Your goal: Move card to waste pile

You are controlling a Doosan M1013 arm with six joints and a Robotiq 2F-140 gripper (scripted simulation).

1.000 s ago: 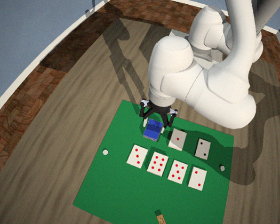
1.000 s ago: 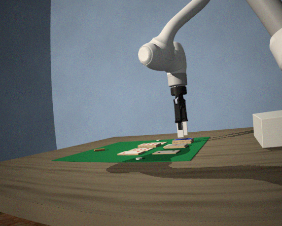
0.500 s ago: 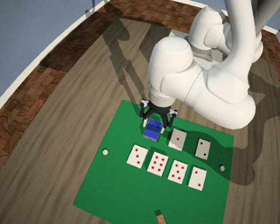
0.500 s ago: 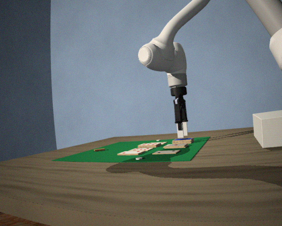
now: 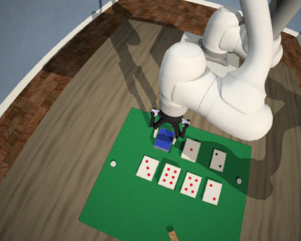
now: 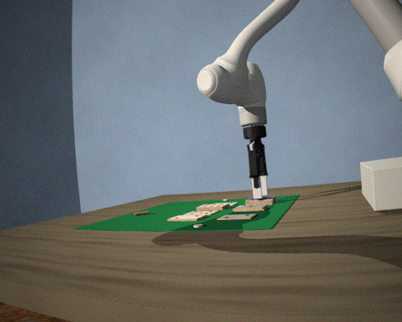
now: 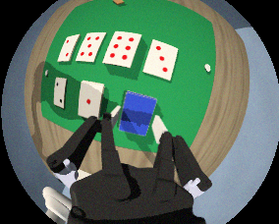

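Note:
The face-down stock [image 5: 163, 140] [image 6: 261, 200] [image 7: 138, 113] is a short stack with a blue top card at the back left of the green mat [image 5: 129, 211]. The waste pile [image 5: 191, 150] [image 6: 250, 208] [image 7: 90, 98], topped by a card with one red pip, lies just beside it. My gripper [image 5: 166, 137] [image 6: 260, 192] [image 7: 137, 116] hangs straight down over the stock. It is partly open, with its white pads level with the top card, one on each side of it. I see no firm squeeze on the card.
A card with two black pips [image 5: 218, 160] lies beyond the waste pile. A row of several red-pip cards [image 5: 169, 176] lies in front. Two white discs [image 5: 113, 163] [image 5: 239, 181] sit at the mat's sides, and a small cork tile [image 5: 173, 238] near its front edge. A white box [image 6: 381, 183] stands off the mat.

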